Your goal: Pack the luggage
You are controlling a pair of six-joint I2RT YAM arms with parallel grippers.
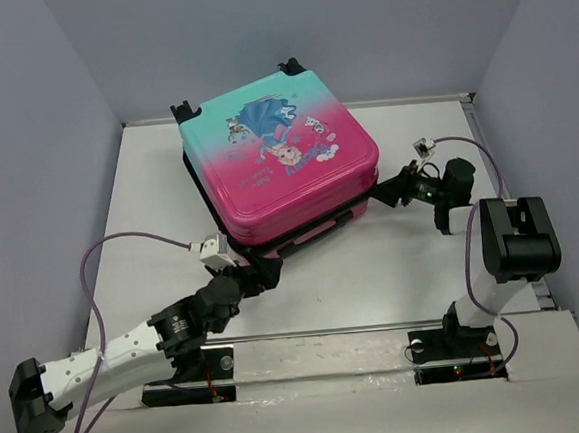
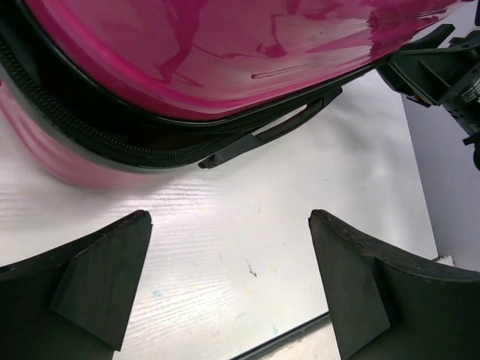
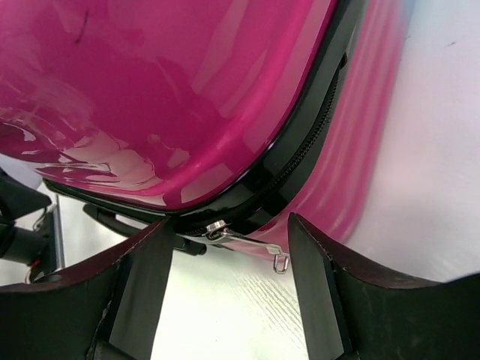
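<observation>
A white table (image 1: 375, 280) fills the grey-walled booth, and at lower left of centre in the top view the left gripper (image 1: 261, 275) sits just off the near left corner of the luggage (image 1: 281, 167), its fingers spread wide with only bare tabletop between them. The luggage lies flat in the upper middle of the frame, teal end far, pink end near, its black zipper band (image 2: 112, 139) showing along the side. At right, the right gripper (image 1: 386, 191) reaches the near right corner — jaws apart, the metal zipper pull (image 3: 247, 241) lying between the fingers, unpinched.
</observation>
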